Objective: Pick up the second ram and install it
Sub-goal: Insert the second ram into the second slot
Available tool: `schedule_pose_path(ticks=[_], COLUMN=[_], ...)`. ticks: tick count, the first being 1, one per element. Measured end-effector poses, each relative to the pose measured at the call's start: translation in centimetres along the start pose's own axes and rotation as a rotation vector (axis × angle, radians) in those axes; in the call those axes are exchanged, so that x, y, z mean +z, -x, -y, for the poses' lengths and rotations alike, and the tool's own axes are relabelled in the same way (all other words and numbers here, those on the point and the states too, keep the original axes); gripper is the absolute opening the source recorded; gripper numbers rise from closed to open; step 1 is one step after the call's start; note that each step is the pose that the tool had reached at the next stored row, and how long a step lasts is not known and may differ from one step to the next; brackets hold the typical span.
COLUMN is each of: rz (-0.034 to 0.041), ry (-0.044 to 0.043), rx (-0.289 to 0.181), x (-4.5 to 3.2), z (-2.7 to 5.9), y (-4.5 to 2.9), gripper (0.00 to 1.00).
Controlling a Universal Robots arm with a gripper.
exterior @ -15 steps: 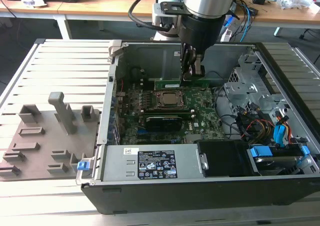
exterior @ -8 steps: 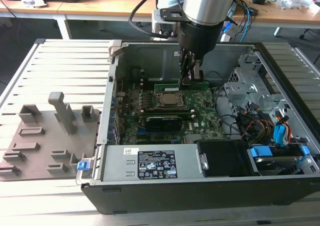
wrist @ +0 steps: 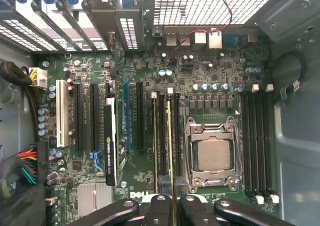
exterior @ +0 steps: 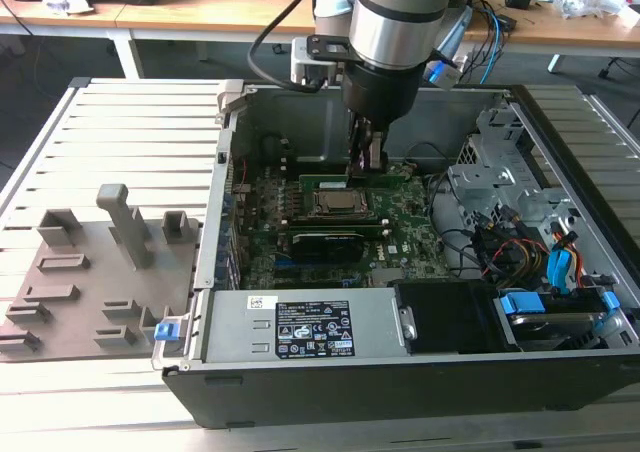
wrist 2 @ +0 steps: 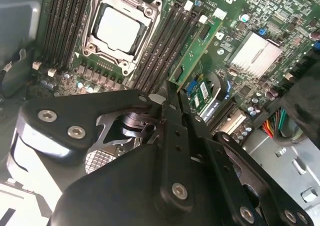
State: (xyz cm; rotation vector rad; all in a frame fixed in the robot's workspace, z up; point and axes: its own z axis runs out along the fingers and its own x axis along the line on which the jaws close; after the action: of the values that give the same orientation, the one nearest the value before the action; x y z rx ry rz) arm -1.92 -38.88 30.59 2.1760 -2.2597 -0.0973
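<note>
The gripper (exterior: 367, 162) is down inside the open computer case (exterior: 300, 392), which lies on the counter (exterior: 110, 122). It stands over the motherboard (exterior: 410, 234), on the near side of the CPU socket (exterior: 337, 203) in the exterior view. Its two fingers are closed on the second ram (wrist 2: 196, 49), and they hold the thin green stick on edge by its middle.

In the first wrist view the ram (wrist: 170, 151) appears as a narrow line that comes out from between the fingertips (wrist: 159, 204) and runs along the group of memory slots (wrist: 161, 136) just beside the socket (wrist: 211, 154). The stick seems to be already lined up with one slot there. I cannot tell whether its lower edge sits in the slot or is only just above it. Another group of dark slots (wrist: 256, 141) on the opposite side of the socket has no stick in it.

In my judgement the picking up is done and the installing step is in hand. To seat the ram, it must be kept upright and parallel to the slot and pressed straight down. A small tilt could make the contact edge catch on the slot wall or on the end clips.
</note>
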Motion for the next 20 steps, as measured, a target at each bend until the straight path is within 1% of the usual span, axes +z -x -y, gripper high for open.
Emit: schedule_pose_path(ticks=[2,8,11,12,15,20], rz=[-0.0003,-0.0002,-0.0002,-0.0003,-0.0002,-0.0003], ry=[0.0001,0.0001,0.0001,0.0002,0.0001,0.0001], rx=[0.000,0.000,0.000,0.000,0.000,0.000], x=[0.14,0.98,1.58,1.81,3.06,4.06], z=[0.00,-0.03,-0.08,-0.10,-0.13,-0.11], y=[0.05,0.19,0.32,0.42,0.49,0.44], gripper=[0.14,0.14,0.14,0.14,0.14,0.14])
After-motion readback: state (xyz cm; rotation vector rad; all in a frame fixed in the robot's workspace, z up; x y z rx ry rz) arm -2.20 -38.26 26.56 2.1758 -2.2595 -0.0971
